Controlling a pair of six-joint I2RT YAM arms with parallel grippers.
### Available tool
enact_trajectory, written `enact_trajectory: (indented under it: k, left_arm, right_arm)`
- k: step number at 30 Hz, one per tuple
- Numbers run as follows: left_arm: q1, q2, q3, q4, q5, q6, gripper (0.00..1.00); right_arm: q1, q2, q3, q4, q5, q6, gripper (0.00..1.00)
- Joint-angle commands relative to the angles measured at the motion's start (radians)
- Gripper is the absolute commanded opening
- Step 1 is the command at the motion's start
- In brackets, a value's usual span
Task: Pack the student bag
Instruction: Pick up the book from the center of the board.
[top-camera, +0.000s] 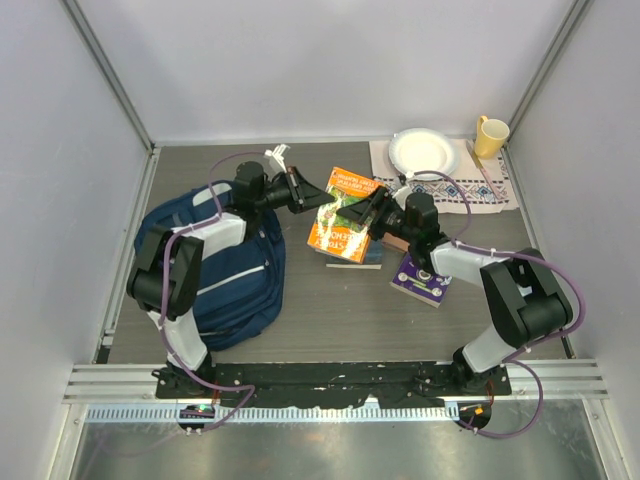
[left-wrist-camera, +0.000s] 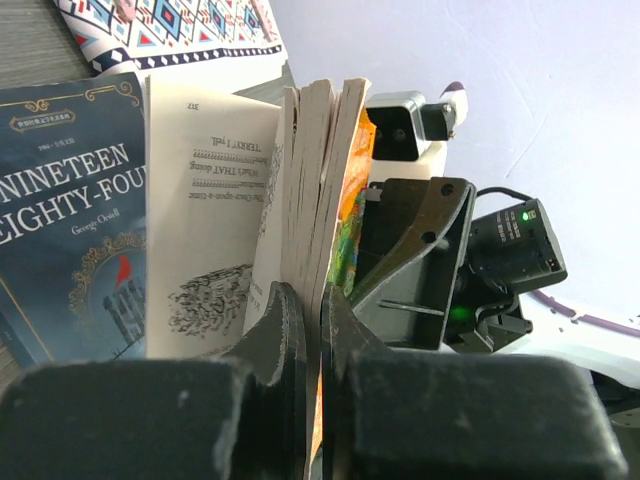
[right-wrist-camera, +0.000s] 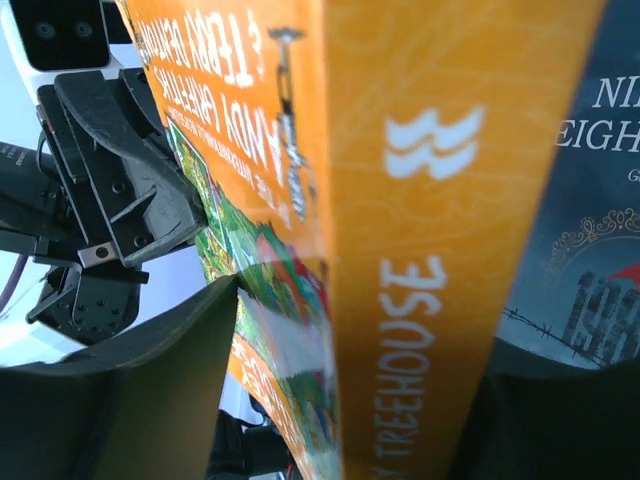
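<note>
The student bag (top-camera: 225, 270), navy blue with pale trim, lies on the table's left side under my left arm. Right of it, an orange paperback (top-camera: 345, 205) hangs tilted above the table between both grippers. My left gripper (top-camera: 318, 203) is shut on its cover and a few pages (left-wrist-camera: 313, 330), and the other pages fan open (left-wrist-camera: 200, 230). My right gripper (top-camera: 368, 215) is open, with its jaws wide on either side of the orange spine (right-wrist-camera: 400, 300). The tip of one of its fingers (right-wrist-camera: 150, 380) sits close against the front cover.
A dark blue book, Nineteen Eighty-Four (top-camera: 352, 258), lies flat under the lifted paperback. A purple book (top-camera: 422, 282) lies by my right arm. At the back right, a patterned cloth (top-camera: 490, 188) carries a white plate (top-camera: 425, 152) and a yellow cup (top-camera: 490, 137).
</note>
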Motion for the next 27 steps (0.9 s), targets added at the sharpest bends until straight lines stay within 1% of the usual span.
enact_trajectory:
  k: [1, 3, 4, 5, 6, 7, 8, 9, 10, 11, 12, 14, 17, 19, 20, 22, 23, 24, 25, 27]
  left_arm:
    - [-0.003, -0.016, 0.003, 0.157, 0.052, -0.063, 0.00]
    - [-0.002, -0.027, 0.000, 0.120, 0.035, -0.047, 0.00]
    - [0.000, -0.035, -0.001, 0.091, 0.023, 0.001, 0.00]
    - [0.001, -0.054, 0.000, 0.011, 0.009, 0.031, 0.00]
    - [0.001, -0.064, 0.005, -0.034, -0.022, 0.064, 0.00]
    - [0.001, -0.071, 0.015, -0.076, -0.033, 0.092, 0.00]
    - [0.001, -0.078, 0.022, -0.143, -0.039, 0.138, 0.00]
    - [0.001, -0.088, 0.029, -0.172, -0.045, 0.159, 0.10]
    - [0.001, -0.095, 0.043, -0.249, -0.069, 0.181, 0.20]
    - [0.001, -0.104, 0.049, -0.286, -0.094, 0.236, 0.30]
    - [0.001, -0.127, 0.051, -0.320, -0.112, 0.259, 0.51]
    - [0.001, -0.153, 0.052, -0.399, -0.177, 0.323, 0.70]
    - [0.001, -0.196, 0.051, -0.446, -0.214, 0.356, 0.81]
    - [0.001, -0.222, 0.046, -0.446, -0.220, 0.367, 0.84]
    - [0.001, -0.228, 0.045, -0.440, -0.208, 0.368, 0.86]
    - [0.000, -0.234, 0.043, -0.405, -0.182, 0.348, 0.88]
    - [0.001, -0.234, 0.045, -0.391, -0.153, 0.341, 0.88]
    - [0.001, -0.236, 0.040, -0.371, -0.136, 0.312, 0.88]
    - [0.001, -0.239, 0.034, -0.311, -0.120, 0.296, 0.88]
    - [0.001, -0.243, 0.025, -0.270, -0.090, 0.272, 0.91]
  right_arm:
    - [0.004, -0.036, -0.023, 0.101, 0.003, 0.030, 0.58]
    - [0.005, -0.059, -0.029, 0.091, 0.021, 0.013, 0.54]
    - [0.004, -0.072, -0.035, 0.068, 0.029, 0.001, 0.54]
    - [0.004, -0.099, -0.038, 0.049, 0.038, -0.012, 0.47]
    - [0.004, -0.111, -0.041, 0.035, 0.046, -0.023, 0.42]
    - [0.004, -0.122, -0.046, 0.022, 0.053, -0.042, 0.28]
    - [0.002, -0.136, -0.046, 0.015, 0.050, -0.049, 0.21]
    - [0.002, -0.141, -0.044, 0.015, 0.044, -0.053, 0.16]
    - [0.002, -0.147, -0.041, 0.021, 0.029, -0.058, 0.08]
    - [0.002, -0.150, -0.040, 0.021, 0.018, -0.064, 0.04]
    - [0.002, -0.161, -0.037, 0.025, 0.007, -0.067, 0.01]
    - [0.001, -0.171, -0.027, 0.035, -0.043, -0.076, 0.01]
    - [-0.005, -0.207, -0.029, 0.070, -0.112, -0.070, 0.01]
    - [-0.008, -0.225, -0.027, 0.116, -0.157, -0.058, 0.01]
    - [-0.008, -0.227, -0.027, 0.136, -0.210, -0.034, 0.01]
    - [-0.008, -0.221, -0.027, 0.236, -0.255, 0.011, 0.01]
    - [-0.008, -0.213, -0.026, 0.277, -0.305, 0.034, 0.01]
    - [-0.008, -0.205, -0.026, 0.354, -0.327, 0.084, 0.01]
    - [-0.008, -0.181, -0.026, 0.398, -0.351, 0.109, 0.01]
    - [-0.008, -0.152, -0.020, 0.519, -0.419, 0.190, 0.01]
